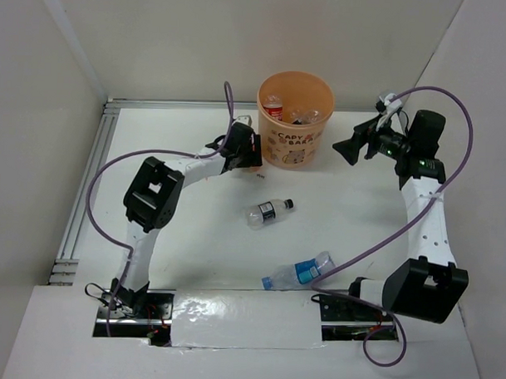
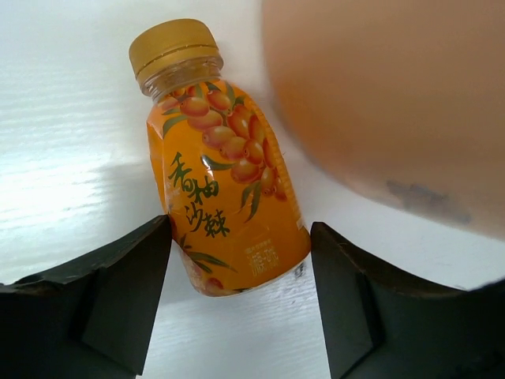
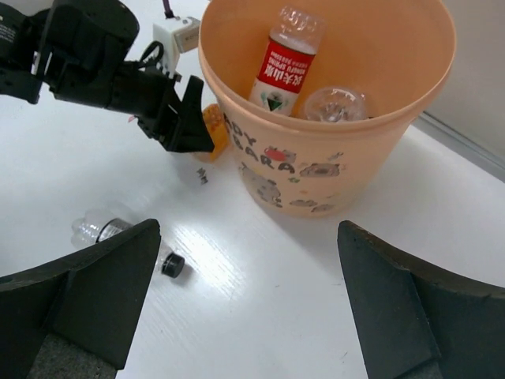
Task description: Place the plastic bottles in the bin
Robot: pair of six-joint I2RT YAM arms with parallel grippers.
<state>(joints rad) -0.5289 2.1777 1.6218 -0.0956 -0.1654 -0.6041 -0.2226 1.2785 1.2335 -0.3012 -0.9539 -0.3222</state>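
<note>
At least two bottles [image 3: 282, 67] lie inside the round translucent orange plastic bin [image 3: 316, 174] and three are left outside it: the left pincer [image 2: 239, 237] gapes around a stubby orange plastic bottle [image 2: 225, 189] just beside it, while the right pincer [image 3: 248, 229] gapes empty.

The white tabletop [image 1: 193, 246] has an aluminium rail [image 1: 85, 192] at nine o'clock, a glossy strip [image 1: 248, 321] at six o'clock, and a tiny dark scrap [image 3: 202, 176], possibly debris, toward twelve o'clock.

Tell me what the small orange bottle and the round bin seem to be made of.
The orange bottle: likely plastic, glossy, judging by the highlights on its printed berry wrap; its ribbed cap looks matte gold. The bin: thin orange plastic, probably translucent, since its wall glows pale; smooth, low sheen.
</note>
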